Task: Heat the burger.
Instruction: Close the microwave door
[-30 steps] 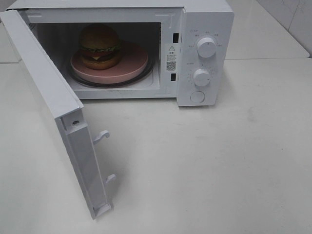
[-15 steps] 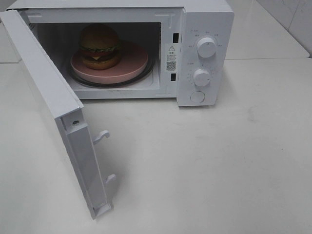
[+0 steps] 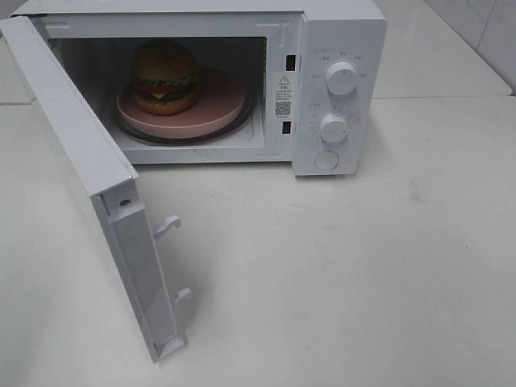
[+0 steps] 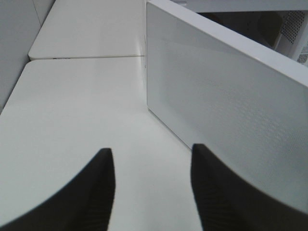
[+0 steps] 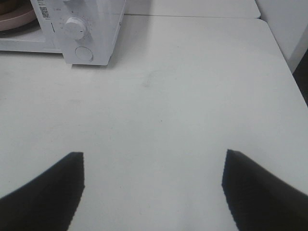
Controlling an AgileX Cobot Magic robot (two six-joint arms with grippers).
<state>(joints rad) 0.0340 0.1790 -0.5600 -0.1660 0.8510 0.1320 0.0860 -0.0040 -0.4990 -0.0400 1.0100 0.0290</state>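
Nothing had moved: the glossy-bunned burger [image 3: 165,74] sat on the round pink plate [image 3: 222,105] inside the white microwave [image 3: 339,28] at twelve o'clock, its white door [image 3: 72,137] yet to shut; my left jaws and right jaws gaped empty.

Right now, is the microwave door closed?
No, the microwave door stands swung wide open, and the burger sits in plain sight on the pink plate inside.

The white desk [image 3: 363,266] carries one thing directly: a white microwave [image 3: 339,32] standing at its far side, with its door [image 3: 137,266] swung open over the desktop. A seam [image 3: 443,98] crosses the desk beside the microwave.
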